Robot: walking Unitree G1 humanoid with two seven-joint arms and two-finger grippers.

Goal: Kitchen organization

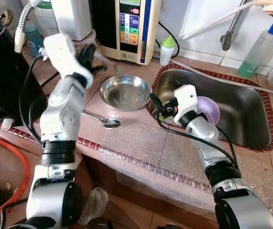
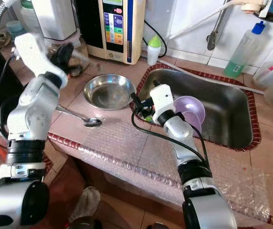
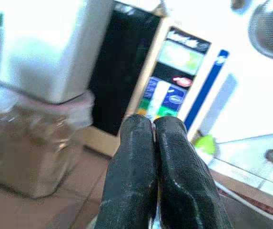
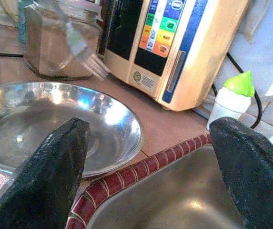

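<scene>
A steel bowl (image 1: pixel 125 91) sits on the counter left of the sink (image 1: pixel 250 119). A spoon (image 1: pixel 105 122) lies in front of it. A purple cup (image 1: pixel 208 109) rests in the sink behind my right wrist. My right gripper (image 1: pixel 161 108) hangs open over the sink's left rim, nothing between its fingers (image 4: pixel 55 162). My left gripper (image 1: pixel 91 56) is raised beyond the bowl, near a glass jar (image 4: pixel 60 43). Its fingers (image 3: pixel 134 167) are pressed shut. A blurred fork (image 4: pixel 86 57) hangs in the air in front of the jar, apparently held by it.
A water ioniser (image 1: pixel 131 28) stands against the back wall, with a small green-capped bottle (image 1: pixel 166 49) beside it. A green soap bottle (image 1: pixel 259 50) is behind the sink. A black kettle (image 1: pixel 0 71) fills the left. Bubble wrap (image 1: pixel 141 143) covers the counter's front.
</scene>
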